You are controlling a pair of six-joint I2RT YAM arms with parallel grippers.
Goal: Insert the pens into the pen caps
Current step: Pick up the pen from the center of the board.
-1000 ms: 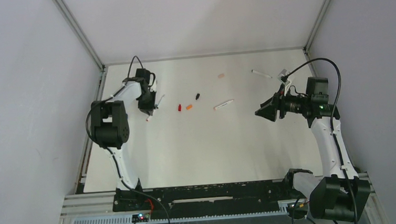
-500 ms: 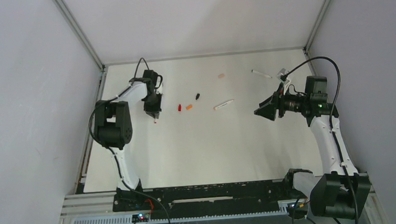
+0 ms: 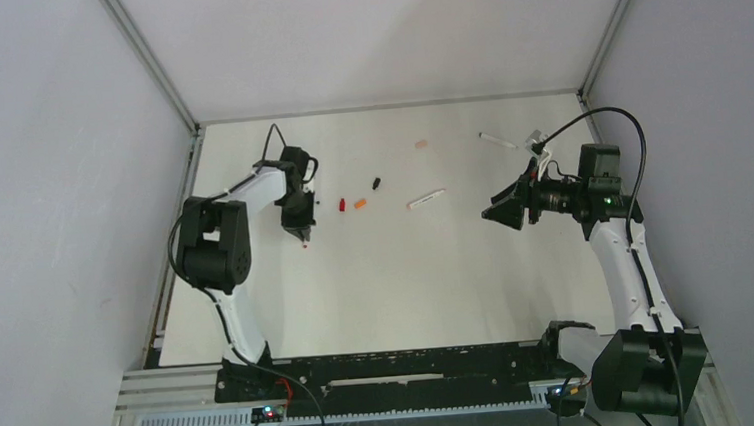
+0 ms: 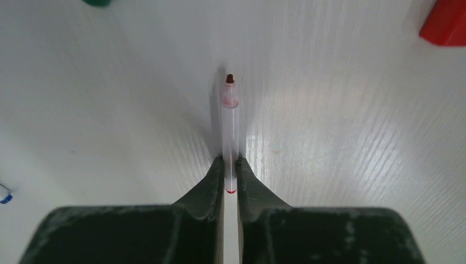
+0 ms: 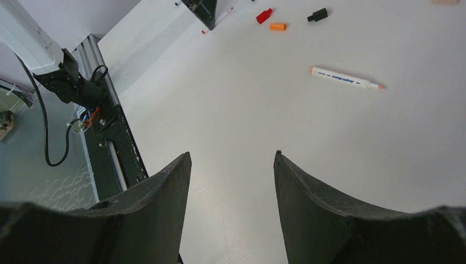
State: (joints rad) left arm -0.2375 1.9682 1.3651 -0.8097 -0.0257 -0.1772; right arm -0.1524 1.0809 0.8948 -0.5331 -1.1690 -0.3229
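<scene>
Over on the left, the arm has moved a little toward the middle of the table (image 3: 409, 291), carrying a pen with it. The right arm has hardly shifted.

From where I stand, the left gripper (image 4: 230, 165) is clamped on the red-tipped pen (image 4: 230, 118). Its two fingers pinch the back end of the white barrel, so most of the pen sticks out ahead with the dark red nib pointing forward along the table. Whether the nib touches the surface I can't tell.

In the wrist view the red cap (image 4: 444, 23) lies ahead and off to the right of the nib, near but clearly apart. From above it sits just right of the gripper, with the orange cap (image 3: 359, 203) just beside it and the black cap (image 3: 376, 184) a little farther back.

The right gripper (image 5: 231, 157) hangs above its side of the table with jaws spread wide and nothing between them. Another pen (image 5: 346, 78) lies flat ahead of it, well apart.

I'd say the step in hand is bringing the red pen to its matching cap. The cap appears to lie on its side, so one option for the next move is for the right gripper to lift it and present its open mouth. The other is to keep the pen level and push it in along the table. Either way, nib and mouth must line up.
</scene>
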